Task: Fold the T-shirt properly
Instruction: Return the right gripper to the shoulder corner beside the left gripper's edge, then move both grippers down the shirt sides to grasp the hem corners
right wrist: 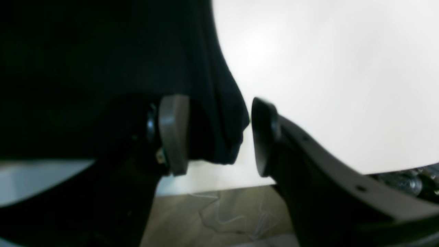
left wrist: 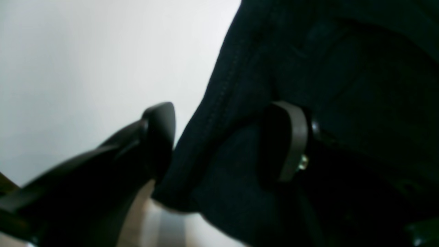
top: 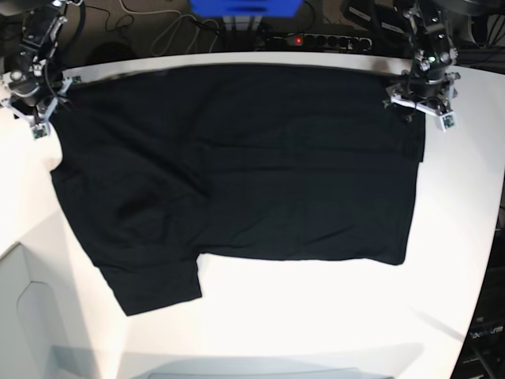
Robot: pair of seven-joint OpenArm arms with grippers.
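Observation:
The black T-shirt (top: 237, 174) lies spread flat on the white table (top: 316, 316), plain side up, with one sleeve toward the near left. My left gripper (top: 418, 106) is at the shirt's far right corner. In the left wrist view it (left wrist: 226, 140) is open, with the stitched edge of the shirt (left wrist: 343, 85) between the fingers. My right gripper (top: 43, 118) is at the far left corner. In the right wrist view it (right wrist: 219, 135) is open around a hanging corner of the shirt (right wrist: 85, 51), with a gap to the right finger. The print and label are hidden.
A power strip (top: 316, 39), a blue box (top: 245, 8) and cables sit behind the table's far edge. The table curves away at the right (top: 481, 237). Wooden floor (right wrist: 212, 212) shows below the table edge in the right wrist view.

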